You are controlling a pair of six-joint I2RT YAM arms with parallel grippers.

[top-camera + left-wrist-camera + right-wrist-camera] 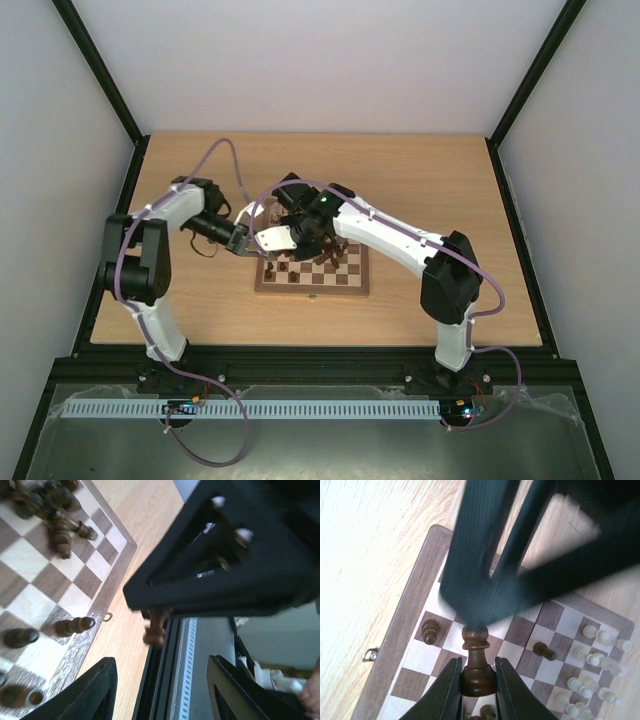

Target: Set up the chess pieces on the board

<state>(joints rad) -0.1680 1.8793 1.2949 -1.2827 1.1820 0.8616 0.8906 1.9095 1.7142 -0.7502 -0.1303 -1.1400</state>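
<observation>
Handover of a dark chessman (478,647) above the board (412,610). The right gripper (478,664) is clenched on the piece's lower body and holds it roughly level over the squares beside the board's border. The left gripper (161,659) has its jaws parted with nothing between them, and in the right wrist view one of its dark fingers crosses just above the piece's head. For a clean placement, the left arm should draw away sideways first so that its finger does not brush the head. The right arm should then turn the piece upright, bring it over the middle of its home square and lower it until the base seats flat. Only then should its jaws part, and it should rise straight up. The path must avoid the standing dark pawn (430,630) close by and the pale pieces (597,647) clustered further along the board. A heap of dark pieces (55,510), several lying down, is not yet sorted. Limits of view: the chessman's base is buried between the pads and its head meets the blurred left finger, so it is probably a pawn or a bishop, but which cannot be told. In the top view the two wrists overlap and cover part of the board. The left wrist view shows the piece only as a blurred brown shape under the right gripper.
</observation>
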